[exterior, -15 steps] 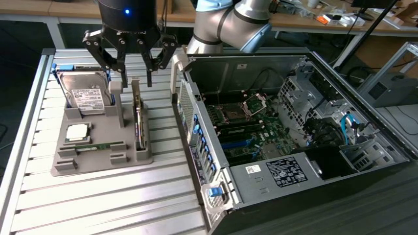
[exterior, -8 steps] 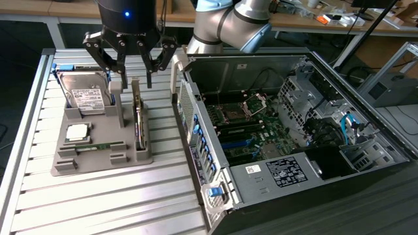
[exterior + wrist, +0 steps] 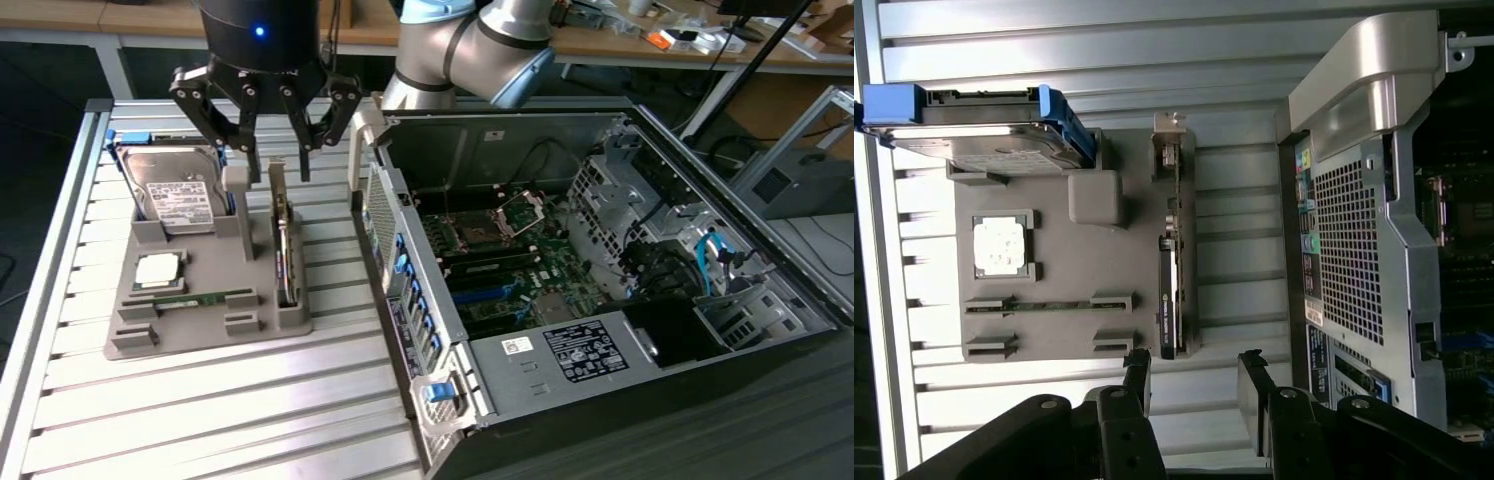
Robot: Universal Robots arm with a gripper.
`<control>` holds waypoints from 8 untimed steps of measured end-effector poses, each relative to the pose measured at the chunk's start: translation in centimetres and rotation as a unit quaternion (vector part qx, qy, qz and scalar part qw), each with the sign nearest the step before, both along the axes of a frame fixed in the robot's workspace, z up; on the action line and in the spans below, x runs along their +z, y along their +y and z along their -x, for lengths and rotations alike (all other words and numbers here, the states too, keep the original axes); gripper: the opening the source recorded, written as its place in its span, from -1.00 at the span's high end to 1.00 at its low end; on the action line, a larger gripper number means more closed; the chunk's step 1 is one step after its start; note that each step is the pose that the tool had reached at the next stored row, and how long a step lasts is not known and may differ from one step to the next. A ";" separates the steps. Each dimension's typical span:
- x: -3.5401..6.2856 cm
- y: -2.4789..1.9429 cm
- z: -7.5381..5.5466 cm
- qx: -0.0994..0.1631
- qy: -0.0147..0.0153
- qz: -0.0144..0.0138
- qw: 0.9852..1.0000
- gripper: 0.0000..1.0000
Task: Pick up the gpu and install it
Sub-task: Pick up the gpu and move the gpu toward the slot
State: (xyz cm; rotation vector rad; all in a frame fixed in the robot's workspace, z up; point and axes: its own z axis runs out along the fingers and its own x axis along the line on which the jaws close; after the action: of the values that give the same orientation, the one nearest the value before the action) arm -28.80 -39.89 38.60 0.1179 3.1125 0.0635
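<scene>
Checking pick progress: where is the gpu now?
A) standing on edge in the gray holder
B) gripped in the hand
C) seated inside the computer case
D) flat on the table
A: the gpu stands on edge in the gray holder, and the open hand near its top holds nothing.

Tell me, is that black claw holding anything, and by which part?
Nothing is held. The black gripper hangs open near the thin tan-brown circuit card, which stands on edge in the grey tray.
</scene>
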 end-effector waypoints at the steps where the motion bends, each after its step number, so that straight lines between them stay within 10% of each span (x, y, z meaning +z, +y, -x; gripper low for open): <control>1: -0.02 0.00 0.0 0.000 0.000 0.000 1.000 0.04; 8: -0.17 0.00 0.0 0.000 0.000 0.000 1.000 0.04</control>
State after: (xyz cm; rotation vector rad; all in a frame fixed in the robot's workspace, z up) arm -28.82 -39.90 38.43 0.1179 3.1125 0.0635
